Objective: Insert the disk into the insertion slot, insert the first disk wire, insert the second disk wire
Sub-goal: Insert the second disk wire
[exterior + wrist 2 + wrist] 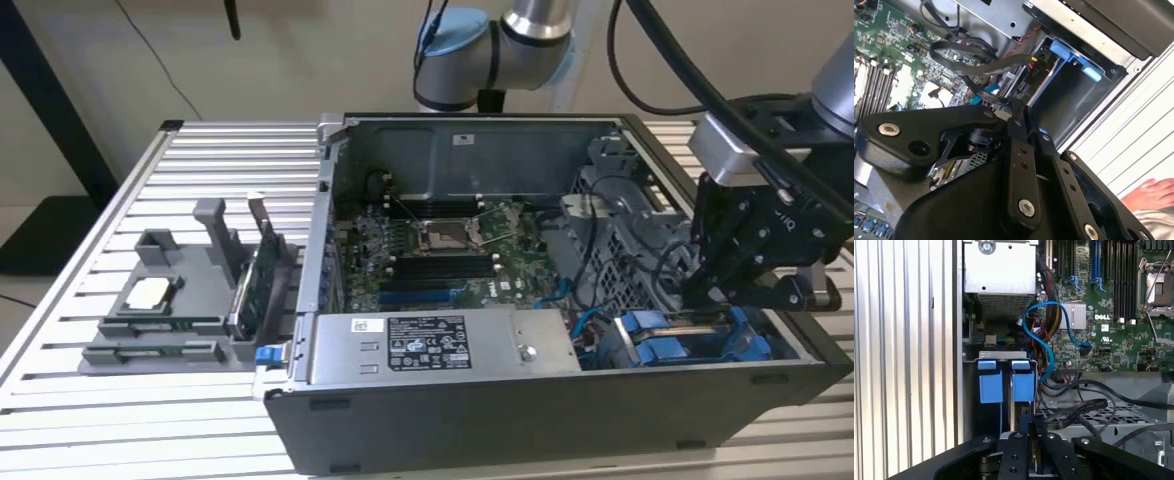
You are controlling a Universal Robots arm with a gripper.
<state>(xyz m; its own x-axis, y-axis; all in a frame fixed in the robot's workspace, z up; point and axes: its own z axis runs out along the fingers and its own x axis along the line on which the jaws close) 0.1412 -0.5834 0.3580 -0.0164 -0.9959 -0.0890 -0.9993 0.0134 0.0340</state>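
While our black gripper (717, 290), jaws closed on a black disk wire, hangs above the grey metal drive bay with blue rails (694, 345), we judge the stiff black disk wire (1074, 412) is best pinched at its plug.

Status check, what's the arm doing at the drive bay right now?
Gripper down inside the case, over the insertion slot. Blue carrier tabs seated in the bay. Loose black cables close beside the fingers.

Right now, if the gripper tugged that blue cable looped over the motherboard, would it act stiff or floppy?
Probably floppy: the blue cable hangs in a loose loop. Likely light, being thin and flat. It may spring back, since one end seems plugged in at the motherboard.
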